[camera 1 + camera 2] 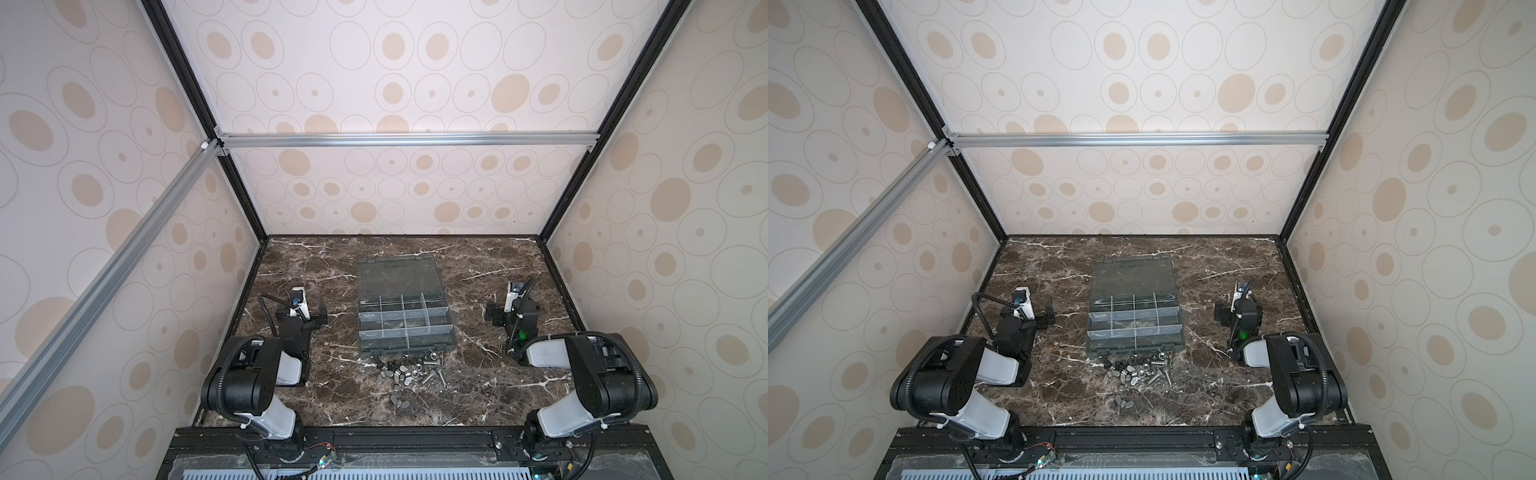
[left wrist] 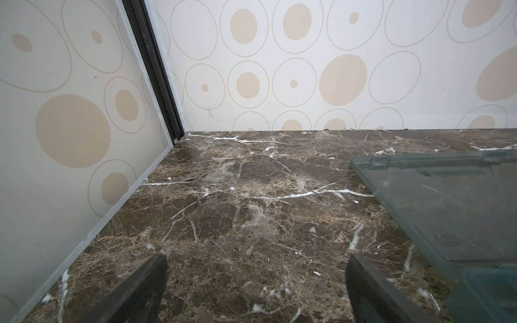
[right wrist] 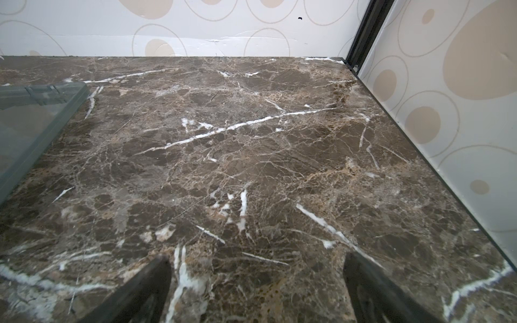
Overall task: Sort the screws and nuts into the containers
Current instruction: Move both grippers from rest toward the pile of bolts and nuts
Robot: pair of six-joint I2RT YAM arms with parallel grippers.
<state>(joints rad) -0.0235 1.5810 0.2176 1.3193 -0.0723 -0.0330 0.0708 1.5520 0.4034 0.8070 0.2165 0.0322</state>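
Both the left gripper and right gripper hold jaws spread wide, empty, flanking the organizer box beside heaped screws and nuts.

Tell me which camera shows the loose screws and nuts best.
Both top views: the whole pile of screws and nuts lies uncovered by the organizer box. Neither wrist view shows it, only marble and the lid.

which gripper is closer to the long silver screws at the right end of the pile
Right. The right gripper sits beyond the long silver screws and to their right, beside the organizer box. The left gripper is on the box's other side, farther off.
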